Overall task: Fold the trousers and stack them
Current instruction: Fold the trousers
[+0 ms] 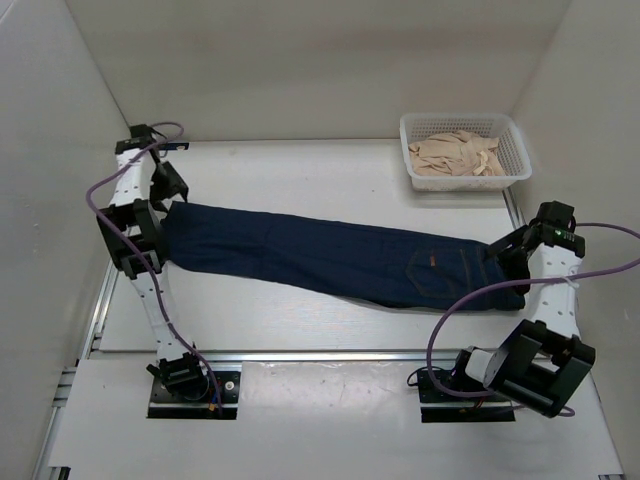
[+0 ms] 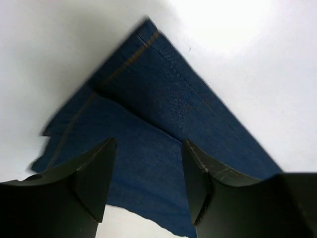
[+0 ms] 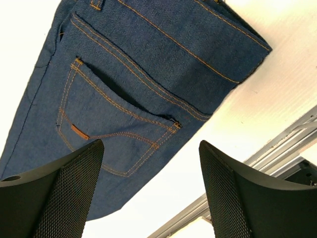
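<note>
The trousers (image 1: 340, 255) lie flat, one leg stacked on the other, in a long band across the tabletop (image 1: 300, 170). The band runs from the left edge to the right edge and slants slightly toward the near edge on the right. Bare tabletop lies open along both long sides of the band, with more room on the far side. A white basket (image 1: 470, 183) of beige cloth (image 1: 455, 155) fills the far right corner, well apart from the denim.

The hems (image 2: 99, 114) are at the left edge, below the left gripper (image 2: 147, 178), which is spread wide with nothing between its fingers. The left wrist view is blurred, and I cannot tell whether the fingertips touch the cloth. In the top view the arm hides part of the hem ends.

The waistband end lies near the right edge. The right gripper (image 3: 151, 191) is above it, also spread wide and holding nothing. A back pocket (image 3: 114, 124) with a small tan label (image 3: 79, 131) faces up. A metal rail (image 3: 277, 144) runs just beyond the waistband corner. The fingers cut off the near stretch of denim.
</note>
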Tool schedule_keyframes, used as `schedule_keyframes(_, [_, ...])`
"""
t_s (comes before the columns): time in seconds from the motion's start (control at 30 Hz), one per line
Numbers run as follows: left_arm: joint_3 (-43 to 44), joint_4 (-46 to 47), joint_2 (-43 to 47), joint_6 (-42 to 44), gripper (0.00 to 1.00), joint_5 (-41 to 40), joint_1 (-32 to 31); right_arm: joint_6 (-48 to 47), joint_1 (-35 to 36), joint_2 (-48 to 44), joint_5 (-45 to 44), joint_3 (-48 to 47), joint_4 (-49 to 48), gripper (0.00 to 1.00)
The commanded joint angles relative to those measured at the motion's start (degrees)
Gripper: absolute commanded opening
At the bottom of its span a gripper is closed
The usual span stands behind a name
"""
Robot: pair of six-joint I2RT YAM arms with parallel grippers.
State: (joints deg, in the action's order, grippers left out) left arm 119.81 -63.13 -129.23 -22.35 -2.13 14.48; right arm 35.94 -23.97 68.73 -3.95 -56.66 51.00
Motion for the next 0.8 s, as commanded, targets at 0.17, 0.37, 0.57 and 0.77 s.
schedule_keyframes(0.17, [-2.2, -1.7, -3.9, -0.7, 0.65, -4.2, -1.6, -2.1, 0.9, 4.1, 0.5, -4.0, -1.3, 0.82])
schedule_keyframes(0.37, [0.1, -3.0, -6.9, -1.8, 0.56, -6.6, -3.0, -2.1, 1.5, 5.8, 1.0, -4.5, -1.8, 0.82])
schedule_keyframes(0.57, [-0.5, -3.0, -6.3, -2.4, 0.22, -6.6, -4.0, -2.6, 1.5, 6.3, 1.0, -4.5, -2.3, 0.82])
schedule_keyframes(0.77, [-0.5, -3.5, -3.2, -3.5, 0.1, -8.7, -4.0, -2.6, 1.5, 6.3, 1.6, -4.5, -2.3, 0.82])
